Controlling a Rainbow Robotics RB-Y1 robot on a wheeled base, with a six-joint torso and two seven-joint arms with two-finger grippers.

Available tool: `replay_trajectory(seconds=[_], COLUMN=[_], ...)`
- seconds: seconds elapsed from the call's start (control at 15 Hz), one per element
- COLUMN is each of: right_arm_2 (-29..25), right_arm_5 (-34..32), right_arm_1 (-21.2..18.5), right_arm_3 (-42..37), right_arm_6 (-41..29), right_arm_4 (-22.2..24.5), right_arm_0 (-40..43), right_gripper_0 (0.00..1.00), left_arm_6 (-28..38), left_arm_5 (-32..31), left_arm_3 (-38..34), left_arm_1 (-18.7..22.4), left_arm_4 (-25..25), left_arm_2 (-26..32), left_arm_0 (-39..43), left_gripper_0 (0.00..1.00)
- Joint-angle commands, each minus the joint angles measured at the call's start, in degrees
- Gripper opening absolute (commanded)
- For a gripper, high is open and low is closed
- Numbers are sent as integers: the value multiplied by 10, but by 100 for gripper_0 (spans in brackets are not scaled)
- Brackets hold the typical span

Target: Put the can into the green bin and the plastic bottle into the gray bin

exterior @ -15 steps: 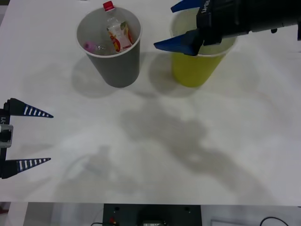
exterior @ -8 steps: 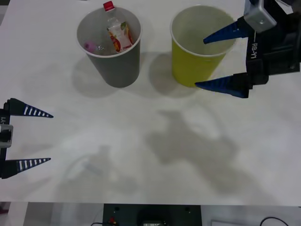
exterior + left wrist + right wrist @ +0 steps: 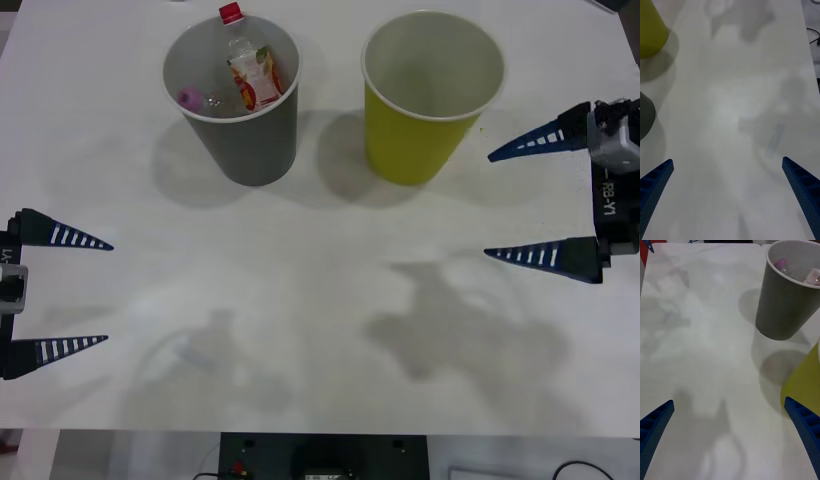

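the bottle (image 3: 248, 70) stands in the gray bin (image 3: 240, 140), well off from the right gripper (image 3: 545, 200), which is spread wide and empty beside the green bin (image 3: 420, 140). it looks light, thin-walled and slick; its red-capped neck is the best hold. the green bin's bottom is hidden, so i cannot tell if the can is inside. the left gripper (image 3: 60, 290) waits agape over the desk (image 3: 300, 300).

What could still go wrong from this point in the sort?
1. The plastic bottle stands tall in the gray bin, its red cap above the rim; a bump might tip the light cup.
2. The right gripper, jaws open, sits close beside the green bin; a sweep leftward could knock it.
3. No can shows inside the green bin, so that half may be undone.
The left gripper waits open at the table's left edge.
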Motion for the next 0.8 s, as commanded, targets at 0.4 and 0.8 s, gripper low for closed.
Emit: replay_trajectory(seconds=[0.4,0.8], right_arm_2=[-94,-130], right_arm_5=[-45,-45], right_arm_1=[6,45], right_arm_3=[1,2], right_arm_6=[130,204], right_arm_4=[-13,-13], right_arm_0=[157,235], right_gripper_0=[100,100], left_arm_6=[0,0], left_arm_5=[0,0], left_arm_3=[0,0], left_arm_1=[0,0], left_arm_4=[0,0], left_arm_2=[0,0], left_arm_0=[0,0], left_gripper_0=[100,100])
